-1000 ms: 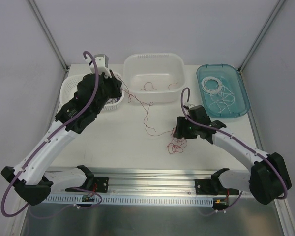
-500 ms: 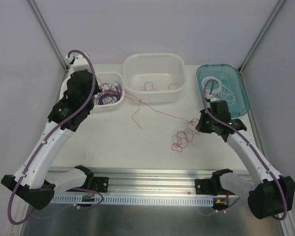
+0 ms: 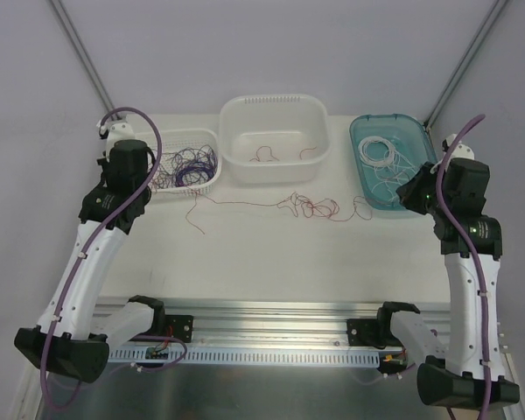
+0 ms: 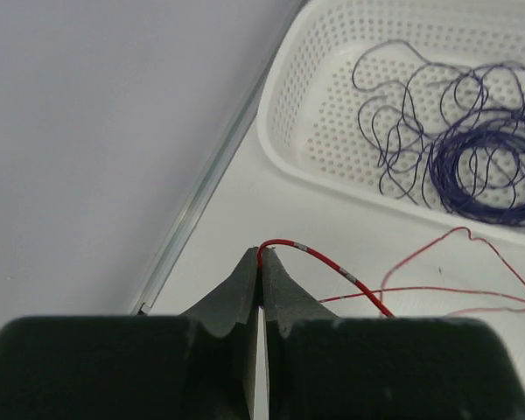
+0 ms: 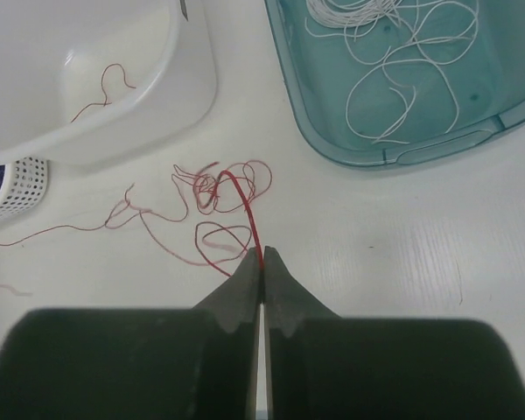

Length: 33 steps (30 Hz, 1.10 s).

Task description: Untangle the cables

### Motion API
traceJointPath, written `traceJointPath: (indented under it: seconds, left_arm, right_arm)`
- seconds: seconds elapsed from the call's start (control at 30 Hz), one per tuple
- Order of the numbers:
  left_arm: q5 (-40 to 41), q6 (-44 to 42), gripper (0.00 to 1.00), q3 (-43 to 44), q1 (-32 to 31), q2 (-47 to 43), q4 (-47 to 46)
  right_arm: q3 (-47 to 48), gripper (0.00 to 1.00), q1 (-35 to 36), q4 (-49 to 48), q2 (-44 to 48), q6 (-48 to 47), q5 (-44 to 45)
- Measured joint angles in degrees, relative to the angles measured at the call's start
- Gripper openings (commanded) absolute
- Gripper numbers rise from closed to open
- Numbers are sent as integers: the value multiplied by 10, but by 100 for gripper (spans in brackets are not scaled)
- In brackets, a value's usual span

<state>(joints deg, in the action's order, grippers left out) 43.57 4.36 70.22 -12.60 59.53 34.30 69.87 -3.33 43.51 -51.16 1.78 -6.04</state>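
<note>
A thin red cable point(image 3: 245, 203) runs across the table between my two grippers, with a knot of loops point(image 3: 313, 207) right of the middle. At the far left by the basket, my left gripper point(image 4: 261, 255) point(image 3: 144, 181) is shut on one end of the red cable point(image 4: 332, 265). My right gripper point(image 5: 262, 254) point(image 3: 409, 198) is shut on the other end, and the red tangle point(image 5: 227, 188) lies just ahead of it. Purple cables point(image 3: 191, 166) point(image 4: 481, 166) lie in the perforated basket. White cables point(image 3: 387, 159) point(image 5: 394, 52) lie in the teal tray.
A white perforated basket point(image 3: 212, 185) point(image 4: 289, 166) stands at the back left. A white tub point(image 3: 276, 109) point(image 5: 192, 87) with short red pieces point(image 5: 105, 87) is at the back middle, and a teal tray point(image 3: 429, 197) point(image 5: 394, 153) at the back right. The left wall is close to my left gripper.
The right gripper closed on the red cable at the tangle and pulled that end up and right toward the teal tray. The left gripper drew its end left, off the basket. The red cable is now stretched out between them.
</note>
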Motion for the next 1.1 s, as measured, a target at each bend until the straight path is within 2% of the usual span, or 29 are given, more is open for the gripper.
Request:
traceJointPath:
  seconds: [0.27,0.43,0.47,0.57,0.6,0.67,0.7,0.73,0.83,0.97,1.1]
  left_arm:
    - [-89,49,0,-80,10,-36,57]
    - [-91,58,0,-111,10,-39,70]
    - [-94,61,4,-118,10,-38,73]
    - [-131,69,24,-139,10,-31,83]
    - [-153,72,35,-141,11,-25,87]
    - [-210,75,46,-143,10,-10,87]
    - [-234,76,56,-143,10,-5,85]
    - [-276,74,60,-144,11,1,82]
    - [-400,65,69,-157,10,2,59]
    - [-558,59,74,-186,2,-19,-4]
    - [-633,41,76,-214,-68,-37,-101]
  right_arm:
    - [29,1,-2,3,-37,20,-105]
    - [132,1,-2,12,-52,20,-129]
    - [153,1,-2,10,-53,20,-130]
    - [214,1,-2,-5,-57,24,-155]
    - [222,1,-1,-16,-56,28,-168]
    - [222,1,6,-38,-56,39,-193]
    - [218,1,13,-46,-57,43,-201]
    - [210,1,23,-52,-59,47,-207]
    - [186,1,60,-56,-73,51,-212]
    - [160,1,102,-55,-92,52,-208]
    - [154,1,132,-55,-100,55,-201]
